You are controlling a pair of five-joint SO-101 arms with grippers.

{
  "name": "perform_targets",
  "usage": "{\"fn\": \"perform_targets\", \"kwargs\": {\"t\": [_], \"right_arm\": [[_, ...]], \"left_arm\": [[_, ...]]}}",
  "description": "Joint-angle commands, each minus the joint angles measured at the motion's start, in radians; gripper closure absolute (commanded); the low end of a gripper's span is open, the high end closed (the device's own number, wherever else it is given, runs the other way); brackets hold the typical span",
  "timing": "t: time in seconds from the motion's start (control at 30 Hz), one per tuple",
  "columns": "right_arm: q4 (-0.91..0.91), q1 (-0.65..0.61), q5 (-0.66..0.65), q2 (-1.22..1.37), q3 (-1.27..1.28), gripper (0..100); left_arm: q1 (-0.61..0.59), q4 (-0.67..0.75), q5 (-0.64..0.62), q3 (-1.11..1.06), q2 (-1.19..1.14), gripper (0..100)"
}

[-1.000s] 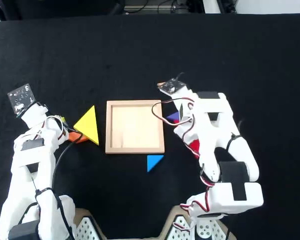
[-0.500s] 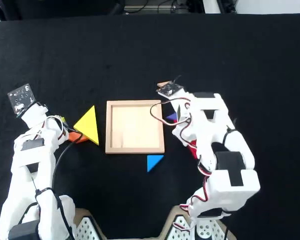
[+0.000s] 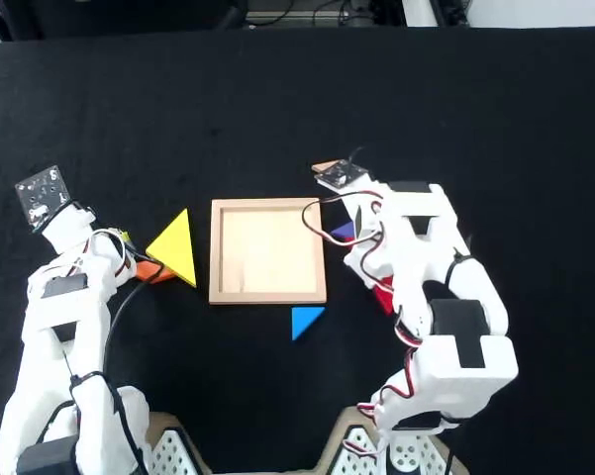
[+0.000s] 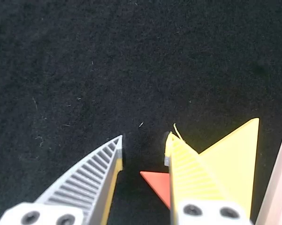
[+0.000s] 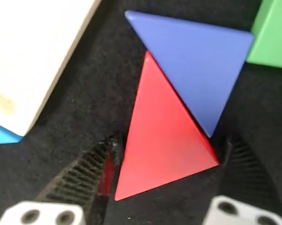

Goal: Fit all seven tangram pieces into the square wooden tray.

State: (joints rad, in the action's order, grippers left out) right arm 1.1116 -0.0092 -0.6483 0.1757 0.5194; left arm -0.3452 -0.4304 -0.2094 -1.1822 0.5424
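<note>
The square wooden tray (image 3: pixel 218 250) lies mid-table with nothing inside; its pale corner (image 5: pixel 33 51) is also in the right wrist view. A red triangle (image 5: pixel 164 136) lies flat between the fingers of my right gripper (image 5: pixel 166 152), which is open and straddles it. A dark blue triangle (image 5: pixel 197 51) touches the red one, with a green piece (image 5: pixel 272 35) beyond. My left gripper (image 4: pixel 145 138) is partly closed over an orange-red piece (image 4: pixel 157 185), beside the yellow triangle (image 4: pixel 230 159). In the high view the yellow triangle (image 3: pixel 176 247) sits left of the tray.
A light blue triangle (image 3: pixel 305 320) lies just in front of the tray. A small orange piece (image 3: pixel 324 167) lies past the tray's far right corner. The right arm (image 3: pixel 426 267) covers the cloth right of the tray. The black cloth stretches far back.
The right arm's wrist shifted slightly beside the tray's right edge. The left arm and the pieces have not moved.
</note>
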Motion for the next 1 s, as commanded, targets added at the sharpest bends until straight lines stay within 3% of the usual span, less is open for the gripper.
{"fn": "perform_targets", "kwargs": {"t": [0.0, 0.63, 0.97], "right_arm": [[0.009, 0.041, 0.026, -0.001, -0.01, 66.2], [0.011, 0.037, 0.118, -0.001, 0.019, 66.7], [0.003, 0.026, 0.117, 0.001, 0.016, 84.1]], "left_arm": [[0.013, 0.017, -0.002, 0.008, 0.003, 84], [0.013, 0.017, -0.002, 0.008, 0.003, 84], [0.013, 0.017, -0.002, 0.008, 0.003, 84]]}}
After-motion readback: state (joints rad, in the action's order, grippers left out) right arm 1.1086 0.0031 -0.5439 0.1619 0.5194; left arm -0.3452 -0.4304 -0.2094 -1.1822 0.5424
